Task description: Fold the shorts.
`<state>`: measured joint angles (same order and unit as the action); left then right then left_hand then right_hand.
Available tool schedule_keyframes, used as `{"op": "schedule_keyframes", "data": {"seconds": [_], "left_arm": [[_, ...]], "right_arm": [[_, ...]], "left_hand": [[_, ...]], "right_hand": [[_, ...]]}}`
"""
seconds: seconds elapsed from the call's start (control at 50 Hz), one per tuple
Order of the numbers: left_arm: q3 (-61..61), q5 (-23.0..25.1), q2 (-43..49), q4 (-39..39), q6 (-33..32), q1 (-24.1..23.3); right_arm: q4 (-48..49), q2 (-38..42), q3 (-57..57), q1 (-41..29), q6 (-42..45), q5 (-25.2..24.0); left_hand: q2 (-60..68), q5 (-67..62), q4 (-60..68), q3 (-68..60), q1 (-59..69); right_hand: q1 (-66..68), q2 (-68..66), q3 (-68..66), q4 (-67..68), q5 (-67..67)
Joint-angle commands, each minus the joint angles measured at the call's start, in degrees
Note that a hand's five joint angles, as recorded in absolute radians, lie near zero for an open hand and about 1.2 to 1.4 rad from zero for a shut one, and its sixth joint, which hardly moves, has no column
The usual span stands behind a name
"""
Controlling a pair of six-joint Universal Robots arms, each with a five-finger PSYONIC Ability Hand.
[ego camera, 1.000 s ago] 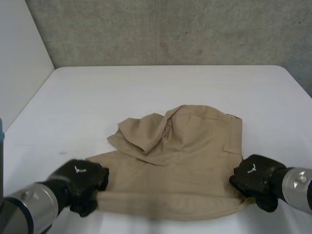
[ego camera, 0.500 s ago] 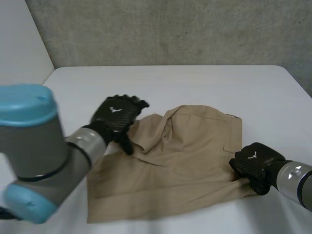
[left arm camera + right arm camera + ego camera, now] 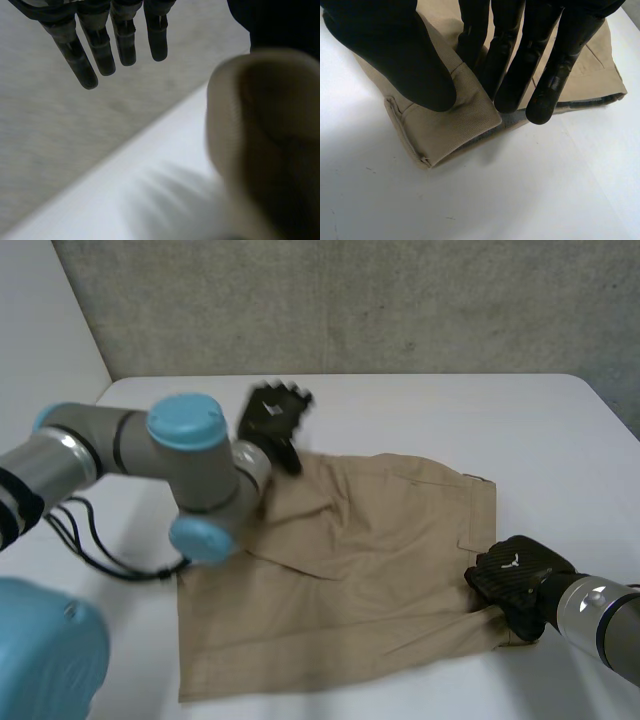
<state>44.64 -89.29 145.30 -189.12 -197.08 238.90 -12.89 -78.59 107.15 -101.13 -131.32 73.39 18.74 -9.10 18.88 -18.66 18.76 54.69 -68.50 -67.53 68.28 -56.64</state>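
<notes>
White table w/ the tan shorts lying on its near half, more or less centred and spread out. Progress, as I judge it: early. Cloth is mostly flat, one broad panel, w/ creases and a shallow ridge running across the middle and some rumpling at the far-left corner. No tidy fold-over shows yet, so prob. this is the spreading/smoothing stage. The actual folds and final squaring-up are all left to do.

My left arm reaches out over the left side of the shorts, elbow above the cloth. The left hand is at the far-left corner, lifted off the table. In the left wrist view, my fingers are straight and apart, nothing between them. A bulge of cloth sits just beside the thumb side; can't tell if it touches.

My right hand is low at the near-right corner of the shorts. In the right wrist view, my thumb sits on top of the banded edge, and my fingers are straight on its other side, so the edge is pinched between them. The corner is doubled over a bit.
</notes>
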Motion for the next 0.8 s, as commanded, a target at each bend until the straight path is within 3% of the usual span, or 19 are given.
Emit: {"op": "schedule_keyframes", "data": {"seconds": [0.02, 0.1, 0.28, 0.5, 0.64, 0.8], "left_arm": [[-19.2, -3.1, 10.8, -2.0, -12.9, 5.1], [-14.5, -2.5, 9.1, -2.6, -10.2, 4.2], [6.6, -1.8, -6.1, -6.1, -4.8, 1.3], [20.8, -2.1, -14.4, -4.6, -3.7, -0.1], [29.5, -2.6, -18.3, 3.5, -1.6, -0.1], [41.4, -3.9, -31.2, 15.7, 10.4, -0.4]], "right_arm": [[0.0, -0.1, 0.1, 0.0, -1.0, 0.0], [0.1, -0.1, 0.2, 0.0, -1.2, 0.0], [0.3, -0.1, 0.2, -0.3, -1.9, 0.0], [0.9, -0.1, 0.2, -0.2, -2.7, 0.0], [3.0, -0.3, -0.2, 0.0, -7.0, 0.0], [7.3, -0.3, -2.0, -0.2, -16.7, 0.1]], "left_hand": [[1.9, -1.6, 1.8, -2.0, 1.9], [0.6, -0.2, 0.4, -0.6, 0.5], [0.1, 0.3, -0.1, -0.1, 0.0], [-2.6, 3.0, -2.8, 2.6, -2.7], [-1.3, 1.7, -1.4, 1.2, -1.3], [-1.3, 1.6, -1.4, 1.2, -1.3]], "right_hand": [[25.3, -11.5, -12.5, 11.7, -13.4], [25.3, -11.5, -12.5, 11.7, -13.4], [25.3, -11.5, -12.5, 11.7, -13.4], [25.3, -11.5, -12.5, 11.7, -13.4], [25.3, -11.5, -12.5, 11.7, -13.4], [25.3, -11.5, -12.5, 11.7, -13.4]]}}
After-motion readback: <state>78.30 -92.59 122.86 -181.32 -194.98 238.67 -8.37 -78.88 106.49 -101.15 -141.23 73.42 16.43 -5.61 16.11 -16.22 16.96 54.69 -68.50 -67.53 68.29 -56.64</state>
